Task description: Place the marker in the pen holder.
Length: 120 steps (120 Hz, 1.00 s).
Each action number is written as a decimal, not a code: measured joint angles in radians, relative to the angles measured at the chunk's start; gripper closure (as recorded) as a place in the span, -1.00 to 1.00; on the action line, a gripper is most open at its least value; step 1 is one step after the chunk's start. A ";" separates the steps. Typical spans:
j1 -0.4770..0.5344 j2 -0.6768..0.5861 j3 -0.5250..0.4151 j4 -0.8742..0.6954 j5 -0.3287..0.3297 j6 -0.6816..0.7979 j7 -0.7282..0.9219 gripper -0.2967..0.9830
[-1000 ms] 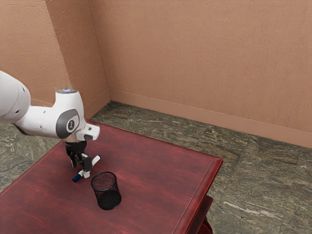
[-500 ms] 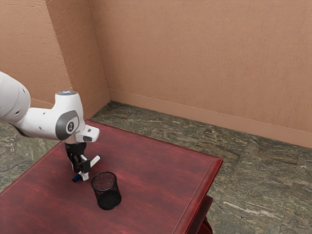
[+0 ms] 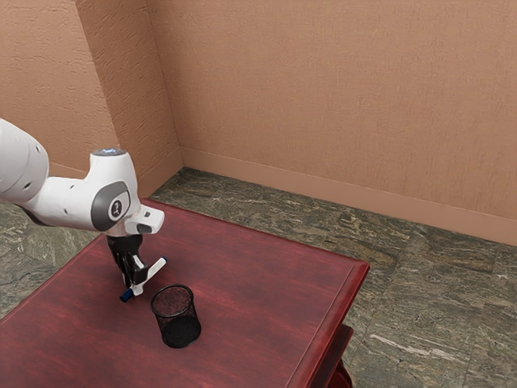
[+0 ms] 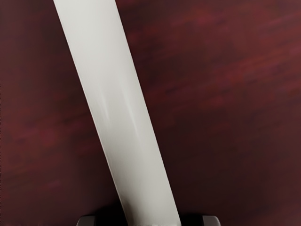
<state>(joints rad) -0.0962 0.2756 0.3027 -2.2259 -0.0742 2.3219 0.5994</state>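
working remotely, i hold the parted gripper [image 3: 133, 289] astride the white marker [image 3: 157, 269], which lies on the red table [image 3: 250, 279] near the pen holder [image 3: 176, 323], with grasp, lift and drop undone.

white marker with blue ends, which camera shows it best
The exterior view: the white marker shows both blue ends there, the black gripper covering part. The wrist view gives a close-up of its white barrel.
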 joint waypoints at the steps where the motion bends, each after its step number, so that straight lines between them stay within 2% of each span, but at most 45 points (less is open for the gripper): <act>1: 0.000 0.000 0.000 0.000 0.000 0.000 0.000 0.21; 15: 0.000 -0.002 0.000 0.000 -0.003 -0.001 0.000 0.14; 22: -0.002 -0.004 0.000 0.000 -0.006 -0.001 0.003 0.40; 34: -0.003 -0.005 0.000 0.000 0.000 0.001 0.001 0.57; 60: -0.009 -0.044 0.000 0.016 0.022 0.008 -0.025 0.67; 74: -0.019 -0.092 0.000 0.097 0.059 -0.012 -0.045 0.69; 96: -0.073 -0.092 -0.043 0.382 0.177 -0.245 -0.100 0.69; 110: -0.118 -0.047 -0.049 0.523 0.225 -0.515 -0.144 0.69; 120: -0.141 -0.035 -0.050 0.561 0.247 -0.712 -0.174 0.69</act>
<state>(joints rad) -0.2370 0.2408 0.2525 -1.6647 0.1725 1.6094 0.4257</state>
